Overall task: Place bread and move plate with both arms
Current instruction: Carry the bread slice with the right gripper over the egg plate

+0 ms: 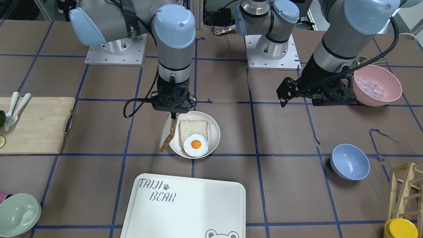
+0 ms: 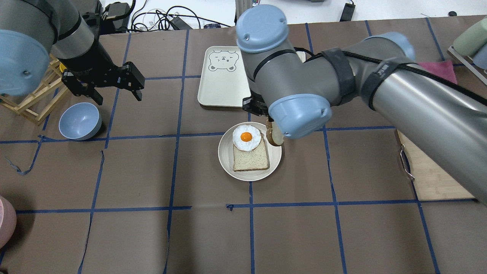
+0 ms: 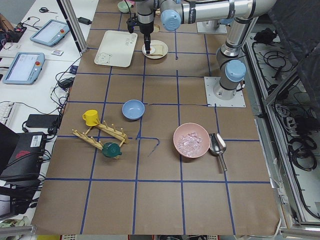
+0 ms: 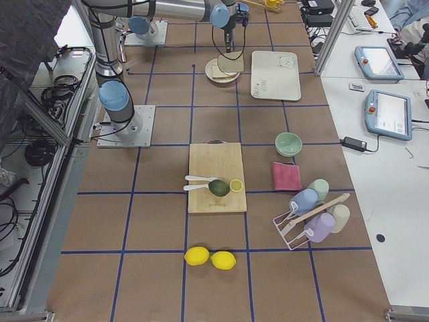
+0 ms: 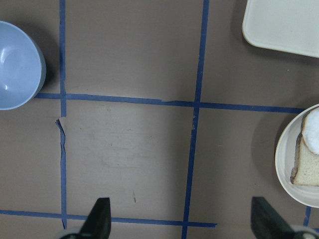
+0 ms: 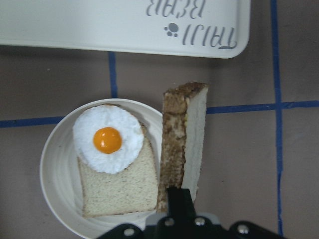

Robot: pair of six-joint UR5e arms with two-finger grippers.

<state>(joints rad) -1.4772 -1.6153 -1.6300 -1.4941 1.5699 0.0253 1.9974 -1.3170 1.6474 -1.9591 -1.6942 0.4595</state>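
Right wrist-mounted view, lower centre: right gripper (image 6: 180,195) closed on the bread (image 6: 185,134), black fingers pinching the slice's near edge. Slice held upright on edge, dark crust toward the camera, pale face turned to frame right. Hangs over the right rim of the plate (image 6: 50,169), just beside the flat slice (image 6: 117,189) carrying a fried egg (image 6: 107,139); contact with the rim impossible to judge. White tray (image 6: 99,25) lettered TAIJI BEAR across the top of the frame, apart from the plate. Front-facing view, centre: right arm (image 1: 173,43) pointing straight down from a blue-capped joint, wrist vertical above the plate's left edge. Overhead view, upper left: left gripper (image 2: 118,95) with fingers spread wide, holding nothing, above bare brown table covering, near the blue bowl (image 2: 80,121) and well apart from the plate. Left arm (image 2: 72,38) slanting in from the upper left corner, wrist tipped downward toward the table.
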